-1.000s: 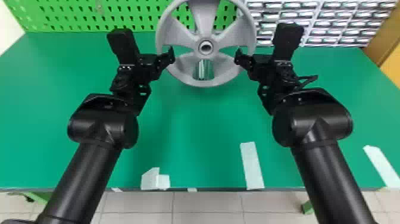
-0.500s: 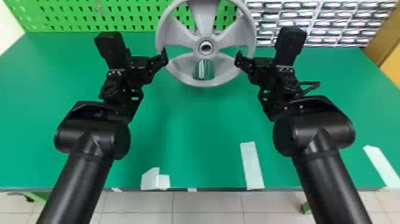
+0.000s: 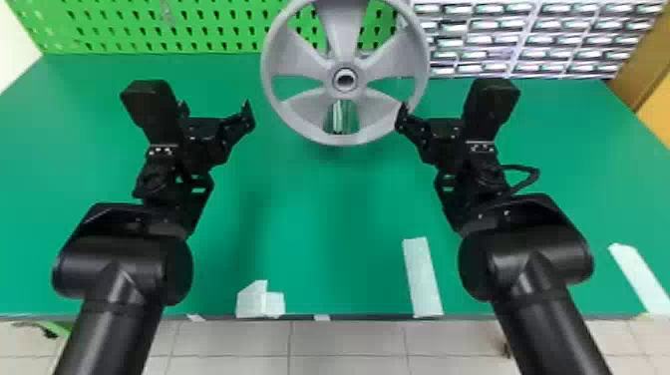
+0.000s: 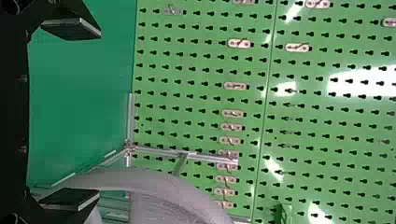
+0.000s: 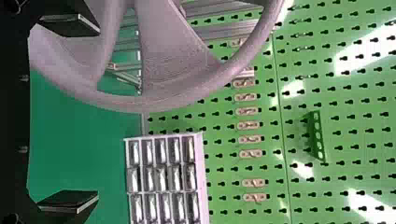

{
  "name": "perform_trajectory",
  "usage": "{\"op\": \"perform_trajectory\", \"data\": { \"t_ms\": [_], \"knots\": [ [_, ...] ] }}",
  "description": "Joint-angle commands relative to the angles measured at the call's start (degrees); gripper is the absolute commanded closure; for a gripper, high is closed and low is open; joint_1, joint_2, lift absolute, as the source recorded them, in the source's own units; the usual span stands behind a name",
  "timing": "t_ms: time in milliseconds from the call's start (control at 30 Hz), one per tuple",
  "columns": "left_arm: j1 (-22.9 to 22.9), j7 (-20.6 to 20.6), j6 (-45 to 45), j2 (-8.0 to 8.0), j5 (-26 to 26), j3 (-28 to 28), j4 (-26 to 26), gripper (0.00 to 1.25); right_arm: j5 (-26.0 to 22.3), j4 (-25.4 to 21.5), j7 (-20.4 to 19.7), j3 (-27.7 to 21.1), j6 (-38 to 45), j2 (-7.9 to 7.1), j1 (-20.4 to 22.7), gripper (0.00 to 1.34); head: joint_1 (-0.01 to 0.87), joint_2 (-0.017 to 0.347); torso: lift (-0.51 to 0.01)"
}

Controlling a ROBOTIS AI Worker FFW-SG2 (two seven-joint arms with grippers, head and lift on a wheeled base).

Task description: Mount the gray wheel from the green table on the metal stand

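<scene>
The gray wheel (image 3: 299, 119) stands upright at the table's back, hub facing the head camera, with part of the metal stand (image 3: 338, 117) visible through a lower opening. Whether the hub is seated on it, I cannot tell. My left gripper (image 3: 217, 112) is open, apart from the rim on its left. At the lower right rim is my right gripper (image 3: 432, 118), also open; one fingertip overlaps the rim in view. Beyond the spread fingers of the left gripper (image 4: 70, 114) are wheel (image 4: 154, 186) and stand rails (image 4: 210, 158). The right gripper (image 5: 70, 114) has the wheel (image 5: 173, 60) past one finger.
Behind the green table (image 3: 319, 214) rises a green pegboard (image 3: 199, 25). A rack of small drawers (image 3: 538, 40) stands at the back right, close to the right gripper's side. White tape strips (image 3: 422, 277) lie near the front edge.
My left gripper has moved left, away from the wheel's rim, and a little toward the front edge. The right one has drawn back slightly toward the front. The wheel stayed put.
</scene>
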Motion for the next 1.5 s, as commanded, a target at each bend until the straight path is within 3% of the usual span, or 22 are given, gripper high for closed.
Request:
{"op": "perform_trajectory", "data": {
  "t_ms": [0,533,867,1467],
  "knots": [
    [1.55,-0.75,-0.02,0.0,-0.81,1.5,-0.82,0.09,0.84,0.09,0.28,0.18,-2.84,-0.21,1.49,0.08,0.868,0.052,-0.093],
    [4.36,-2.42,-5.38,-0.09,-4.24,4.23,-1.08,0.12,2.25,4.84,3.97,0.27,-15.5,-0.82,4.04,0.08,0.868,0.052,-0.093],
    [4.72,-3.39,-11.09,-0.09,-3.71,4.23,1.82,0.12,3.12,5.98,4.32,0.01,-18.05,-0.82,4.65,0.08,0.868,0.052,-0.093],
    [5.07,-4.79,-12.76,-0.09,-1.43,4.23,4.01,0.14,3.56,7.03,4.41,-0.61,-20.07,-0.73,5.09,0.08,0.868,0.052,-0.093]
  ]
}}
